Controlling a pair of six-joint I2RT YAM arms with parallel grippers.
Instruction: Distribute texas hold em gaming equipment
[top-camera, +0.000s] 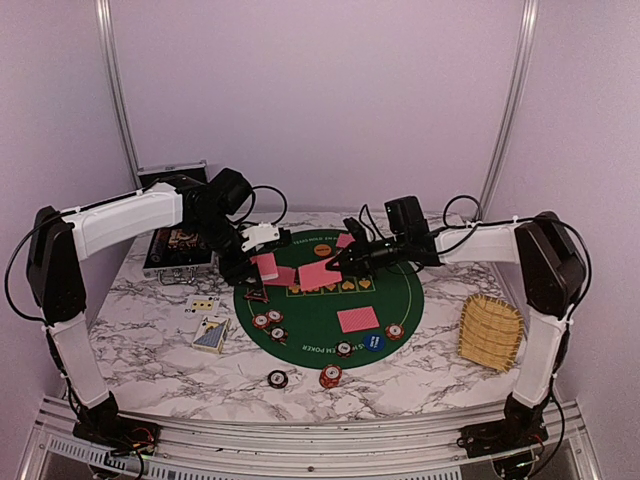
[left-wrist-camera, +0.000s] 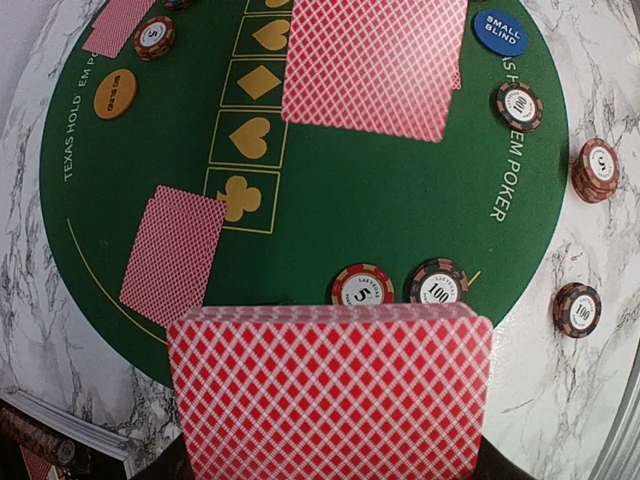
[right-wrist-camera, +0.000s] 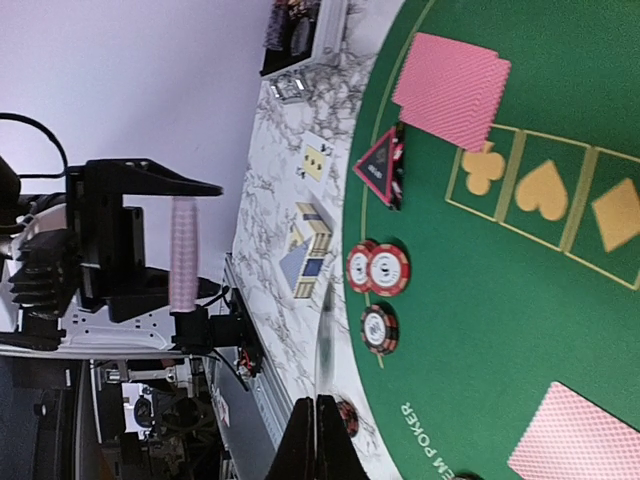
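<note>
Clearly the left claw (top-camera: 256, 254) is closed on the deck of red-backed cards (left-wrist-camera: 330, 395). The deck fills the lower middle of the left wrist view, over the near rim of the green mat (left-wrist-camera: 380, 220). The right claw (top-camera: 338, 260) is pressed shut on a single card (left-wrist-camera: 375, 65). This card hangs over the mat at the top centre of that view, and in the top view it is near the deck. An orange-red chip (left-wrist-camera: 363, 287) and a dark chip (left-wrist-camera: 438, 284) lie just above the deck's edge. The blue chip (left-wrist-camera: 498, 32) is at upper right and the orange button (left-wrist-camera: 115, 93) at upper left. Another card (left-wrist-camera: 172, 255) lies flat at left.
</note>
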